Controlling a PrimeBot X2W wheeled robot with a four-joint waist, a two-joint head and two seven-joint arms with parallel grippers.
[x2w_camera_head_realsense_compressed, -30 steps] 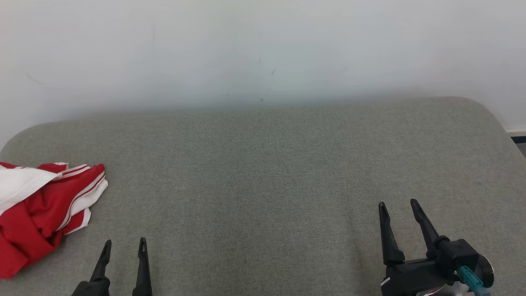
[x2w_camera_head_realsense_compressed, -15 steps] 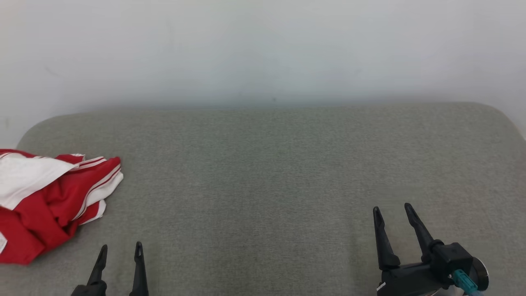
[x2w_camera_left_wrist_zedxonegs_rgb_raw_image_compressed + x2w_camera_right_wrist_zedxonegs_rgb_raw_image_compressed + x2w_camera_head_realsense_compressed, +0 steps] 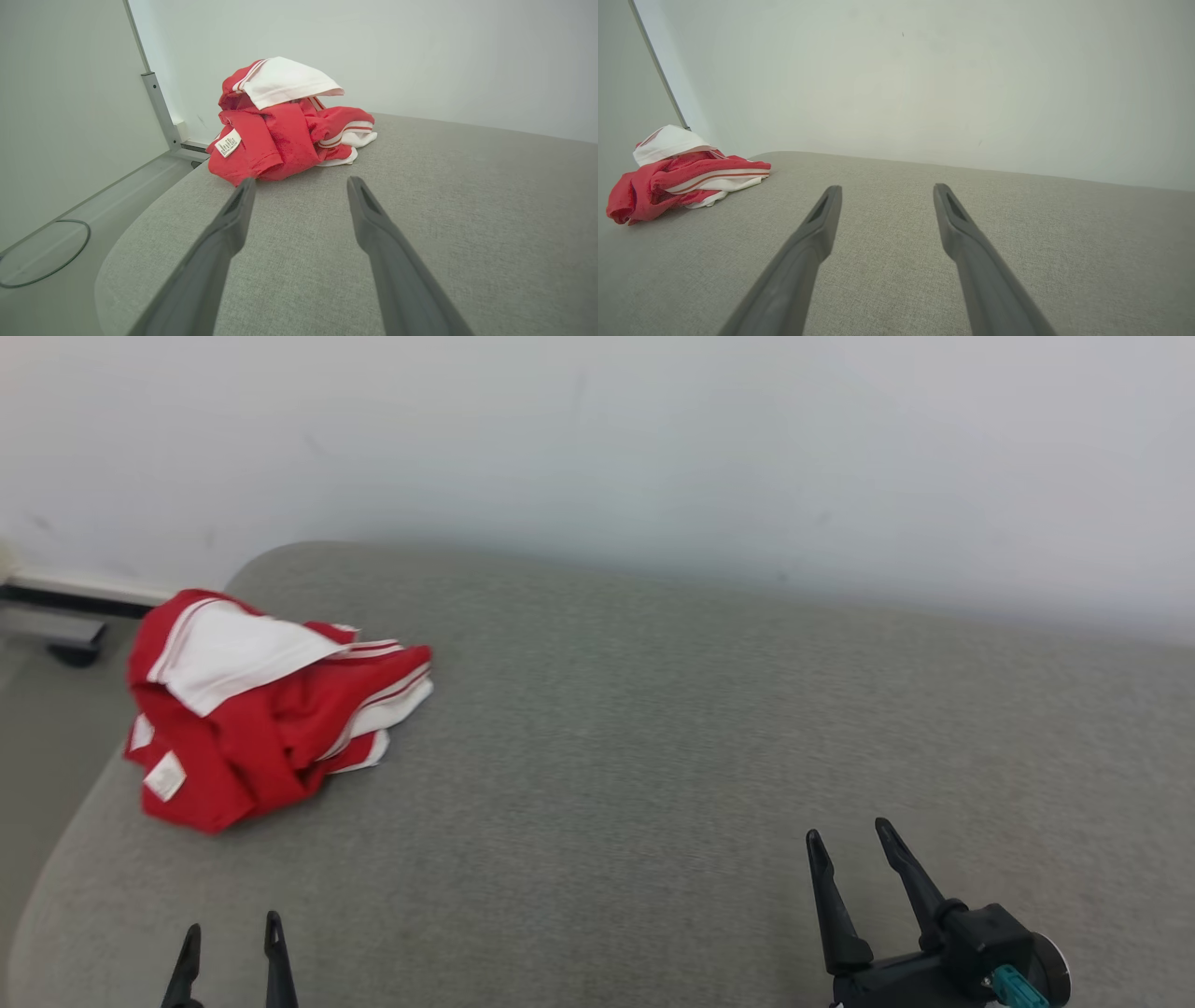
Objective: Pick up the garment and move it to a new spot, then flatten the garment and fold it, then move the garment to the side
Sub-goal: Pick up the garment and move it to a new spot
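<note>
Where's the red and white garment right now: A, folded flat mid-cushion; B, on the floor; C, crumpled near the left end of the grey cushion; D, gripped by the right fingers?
C: the garment lies crumpled at the left end of the cushion, apart from the left gripper and right gripper.

A grey fabric-covered surface (image 3: 653,728) with rounded corners stands before a plain pale wall (image 3: 597,429), evenly lit

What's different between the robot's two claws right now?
The left claw sits near the red-and-white garment, aimed at it; the right claw is far from it. The left claw points straight ahead; the right claw leans leftward. Both are open and empty.
</note>
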